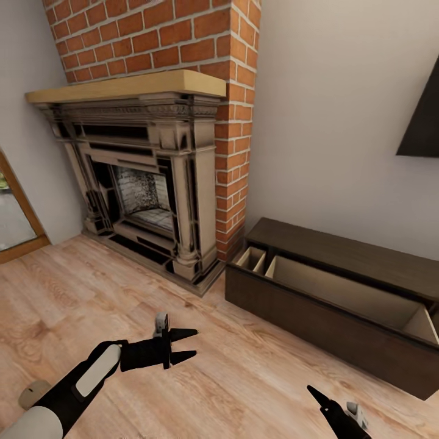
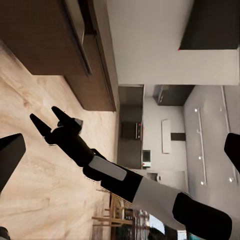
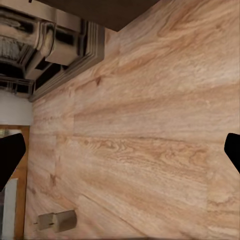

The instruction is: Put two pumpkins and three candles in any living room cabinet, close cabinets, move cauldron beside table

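While both arms hang over bare wood floor (image 1: pixel 91 305), the left tool (image 1: pixel 190 345) sits lower centre-left of the head view, fingers apart, nothing between them. Right tool (image 1: pixel 323 399) shows at the lower right edge; one dark finger visible there, state cannot be told from that view. In the left wrist view the right tool (image 2: pixel 50 121) shows two fingers spread, empty. Cabinet (image 1: pixel 341 305) lies at right of the head view against the wall, its drawer pulled out, pale interior exposed. Stone fireplace (image 1: pixel 146 195) with brick chimney (image 1: pixel 183 42) stands upper left.
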`<state>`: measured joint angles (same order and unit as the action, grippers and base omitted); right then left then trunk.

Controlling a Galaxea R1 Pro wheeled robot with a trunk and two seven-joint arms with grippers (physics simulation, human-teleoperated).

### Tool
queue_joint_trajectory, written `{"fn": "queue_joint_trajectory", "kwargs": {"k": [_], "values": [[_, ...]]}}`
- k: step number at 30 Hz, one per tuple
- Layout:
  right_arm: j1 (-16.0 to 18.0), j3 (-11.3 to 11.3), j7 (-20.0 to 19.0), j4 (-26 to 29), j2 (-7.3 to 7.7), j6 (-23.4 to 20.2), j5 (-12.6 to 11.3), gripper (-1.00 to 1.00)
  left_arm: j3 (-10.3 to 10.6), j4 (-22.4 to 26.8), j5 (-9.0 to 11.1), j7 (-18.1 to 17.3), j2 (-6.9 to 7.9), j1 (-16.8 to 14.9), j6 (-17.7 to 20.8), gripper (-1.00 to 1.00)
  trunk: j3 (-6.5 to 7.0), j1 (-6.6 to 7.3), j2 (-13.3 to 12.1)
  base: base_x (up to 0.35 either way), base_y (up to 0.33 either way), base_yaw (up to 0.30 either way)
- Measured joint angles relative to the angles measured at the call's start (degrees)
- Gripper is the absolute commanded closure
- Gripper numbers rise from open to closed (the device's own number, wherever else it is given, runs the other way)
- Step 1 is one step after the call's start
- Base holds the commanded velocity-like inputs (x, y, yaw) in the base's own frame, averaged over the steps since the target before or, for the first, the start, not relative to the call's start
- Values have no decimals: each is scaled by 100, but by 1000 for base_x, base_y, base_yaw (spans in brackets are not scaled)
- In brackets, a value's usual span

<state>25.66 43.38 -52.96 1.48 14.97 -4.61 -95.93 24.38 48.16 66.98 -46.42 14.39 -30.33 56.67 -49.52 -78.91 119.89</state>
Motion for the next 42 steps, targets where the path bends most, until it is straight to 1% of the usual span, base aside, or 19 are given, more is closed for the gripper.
{"fn": "queue_joint_trajectory", "kwargs": {"k": [10, 23, 29, 36, 42], "values": [[0, 0, -29, -1, 2, 0, -8, -100, 5, -2, -2, 0, -5, 0, 0, -100, -12, -1, 0, -26, 0, 272], [-1, 0, 21, 0, 4, 0, 1, -100, 7, -2, -16, -1, -18, -1, 0, -100, -19, 0, 0, -12, 0, 77], [0, 1, 23, -1, 3, 0, 1, -100, 5, -3, -3, -5, -1, 0, 0, -100, -19, 0, 0, 15, 4, 266], [-1, 1, 26, 0, -1, 0, 1, -100, 4, -2, -1, -17, 13, 0, 1, -100, -19, 2, 0, 204, 145, 289], [0, 1, 23, -1, 0, 0, 1, -100, 4, -3, 0, -25, 17, 0, 0, -100, -19, 0, 0, 46, 69, 291]]}}
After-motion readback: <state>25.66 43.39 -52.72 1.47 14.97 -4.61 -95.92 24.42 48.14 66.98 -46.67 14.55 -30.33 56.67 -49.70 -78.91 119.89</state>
